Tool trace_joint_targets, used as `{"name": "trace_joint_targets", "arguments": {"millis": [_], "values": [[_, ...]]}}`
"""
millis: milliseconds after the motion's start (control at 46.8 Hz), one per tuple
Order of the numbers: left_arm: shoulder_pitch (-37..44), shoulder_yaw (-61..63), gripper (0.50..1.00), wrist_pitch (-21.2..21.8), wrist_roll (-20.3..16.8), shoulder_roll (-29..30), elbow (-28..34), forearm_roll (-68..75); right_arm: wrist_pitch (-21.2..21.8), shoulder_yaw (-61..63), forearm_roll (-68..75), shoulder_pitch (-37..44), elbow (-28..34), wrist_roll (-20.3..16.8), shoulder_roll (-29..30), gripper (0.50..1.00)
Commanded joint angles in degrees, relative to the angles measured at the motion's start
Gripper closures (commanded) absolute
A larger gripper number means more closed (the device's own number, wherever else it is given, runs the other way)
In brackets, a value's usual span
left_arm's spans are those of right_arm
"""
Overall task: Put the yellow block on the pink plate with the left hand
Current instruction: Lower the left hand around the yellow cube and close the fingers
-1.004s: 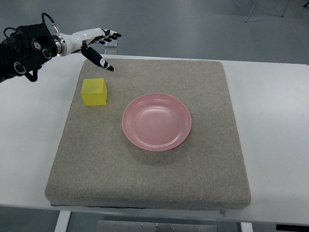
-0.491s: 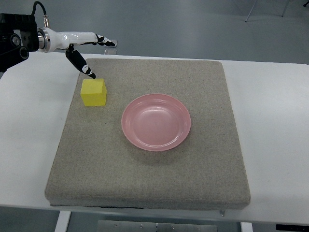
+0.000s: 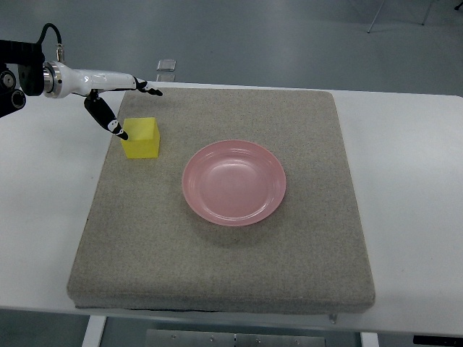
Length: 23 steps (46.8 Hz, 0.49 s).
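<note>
Top view: left hand (image 3: pixel 116 90), fingers spread, is still above and to the back left of the yellow block (image 3: pixel 141 137) left of the pink plate (image 3: pixel 234 182); a shallow grip could tip or drop the block short of it.

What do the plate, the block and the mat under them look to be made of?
Pink plate: glossy, likely plastic or glazed ceramic, given the soft sheen on its rim. Yellow block: matte, smooth-faced, maybe foam or painted wood. Grey mat: felt-like fabric, with a speckled, fuzzy surface and a soft edge.
</note>
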Motion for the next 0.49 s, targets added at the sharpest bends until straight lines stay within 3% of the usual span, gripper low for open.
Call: {"name": "trace_joint_targets", "arguments": {"millis": [0,470], "values": [[1.0,0.0,0.514,0.1,0.2,0.1,0.0,-0.5,0.0,0.0,0.0,0.0,0.0,0.0,0.0,0.576],[4.1,-0.8,0.51,0.9,0.3,-0.3,0.7,-1.2,0.0,0.0,0.0,0.0,0.0,0.0,0.0,0.576]]}}
